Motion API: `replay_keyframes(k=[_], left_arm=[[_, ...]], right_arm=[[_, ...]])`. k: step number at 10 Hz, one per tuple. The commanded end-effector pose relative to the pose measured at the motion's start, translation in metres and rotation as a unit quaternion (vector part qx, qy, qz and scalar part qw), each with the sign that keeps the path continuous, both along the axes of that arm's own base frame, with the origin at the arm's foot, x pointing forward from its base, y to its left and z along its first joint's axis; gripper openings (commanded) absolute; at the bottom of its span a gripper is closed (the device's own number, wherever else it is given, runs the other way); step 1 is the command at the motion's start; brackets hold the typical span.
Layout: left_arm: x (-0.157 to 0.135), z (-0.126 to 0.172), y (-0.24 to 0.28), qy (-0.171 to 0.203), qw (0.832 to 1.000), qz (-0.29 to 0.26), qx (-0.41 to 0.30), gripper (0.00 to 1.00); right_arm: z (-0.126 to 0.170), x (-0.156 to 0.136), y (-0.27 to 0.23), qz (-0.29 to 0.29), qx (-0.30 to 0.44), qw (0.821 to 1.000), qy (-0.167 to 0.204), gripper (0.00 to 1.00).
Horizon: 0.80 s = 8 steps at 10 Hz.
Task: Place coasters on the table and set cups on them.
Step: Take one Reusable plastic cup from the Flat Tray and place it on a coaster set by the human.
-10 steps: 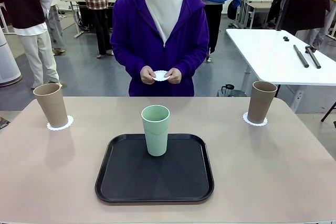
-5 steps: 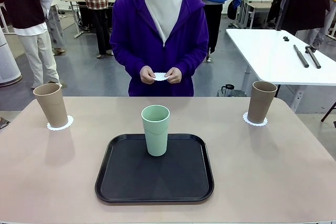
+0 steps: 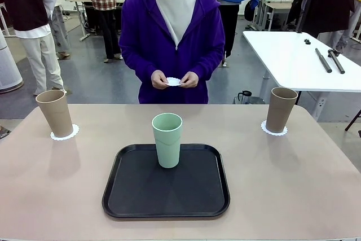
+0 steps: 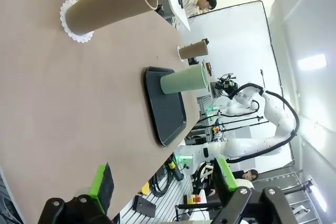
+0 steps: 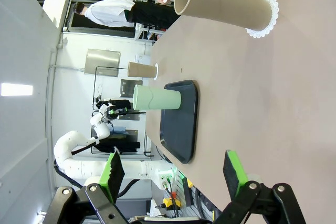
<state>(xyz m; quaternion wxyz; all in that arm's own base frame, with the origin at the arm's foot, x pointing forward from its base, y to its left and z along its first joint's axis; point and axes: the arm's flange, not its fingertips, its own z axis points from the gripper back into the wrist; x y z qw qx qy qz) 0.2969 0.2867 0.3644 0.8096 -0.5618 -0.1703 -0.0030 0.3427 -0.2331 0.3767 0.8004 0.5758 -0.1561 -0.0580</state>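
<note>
My left gripper (image 4: pixel 161 179): spread wide, empty, near the beige-pink matte table (image 4: pixel 63 103).
My right gripper (image 5: pixel 173 170): spread wide, empty.
Left tan tapered cup (image 3: pixel 55 112): on its lacy white paper coaster (image 3: pixel 64 134).
Right tan tapered cup (image 3: pixel 281 109): on the right coaster (image 3: pixel 274 131).
Mint green tapered cup (image 3: pixel 167 139): on the black rounded tray (image 3: pixel 135 196), likely because the last coaster (image 3: pixel 174 81) is in the person's hands (image 3: pixel 159 79).

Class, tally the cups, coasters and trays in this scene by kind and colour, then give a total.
Tall tan-brown tumblers: 2
Tall mint green tumbler: 1
White lacy round paper coasters: 3
Black rounded tray: 1
Total: 7

Middle cup (image 3: pixel 167 139) stands on tray (image 3: pixel 141 193), left cup (image 3: pixel 54 112) on left coaster (image 3: pixel 71 134), right cup (image 3: pixel 281 109) on right coaster (image 3: pixel 265 130).
</note>
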Motion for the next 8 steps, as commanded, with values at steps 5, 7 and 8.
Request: replay_keyframes(k=[5, 7, 8], left_arm=[[-0.0025, -0.0010, 0.0000, -0.001, 1.000, 0.005, -0.003, 1.00], [-0.0025, -0.0010, 0.0000, -0.001, 1.000, 0.005, -0.003, 1.00], [-0.0025, -0.0010, 0.0000, -0.001, 1.000, 0.005, -0.003, 1.00]], right_arm=[[0.0003, -0.0012, -0.0002, -0.001, 0.002, 1.000, -0.002, 1.00], [0.0003, -0.0012, -0.0002, -0.001, 0.002, 1.000, -0.002, 1.00], [0.0003, -0.0012, -0.0002, -0.001, 0.002, 1.000, -0.002, 1.00]])
